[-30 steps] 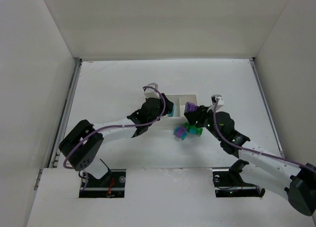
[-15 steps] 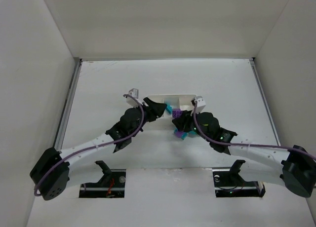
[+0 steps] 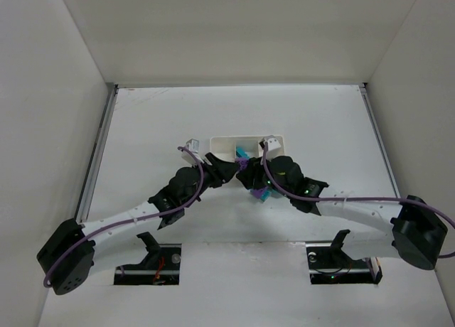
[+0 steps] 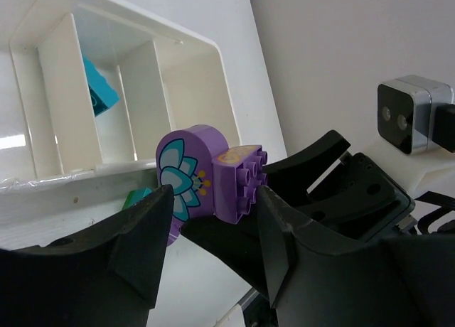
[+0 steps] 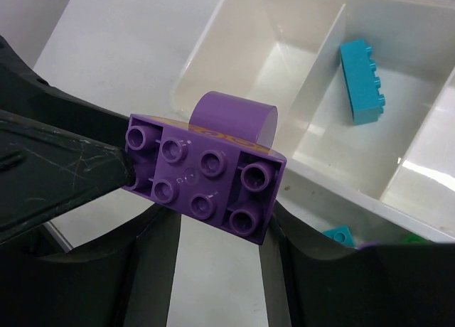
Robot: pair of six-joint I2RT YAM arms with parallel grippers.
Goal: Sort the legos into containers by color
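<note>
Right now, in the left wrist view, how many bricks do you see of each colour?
Purple bricks: 2
Cyan bricks: 2, one inside the tray, one outside it
Green brick: 1
Total: 5

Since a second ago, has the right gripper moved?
Yes. In the top view, the right gripper, holding the purple brick, has shifted left along the white tray, from its right end to about its middle.
</note>
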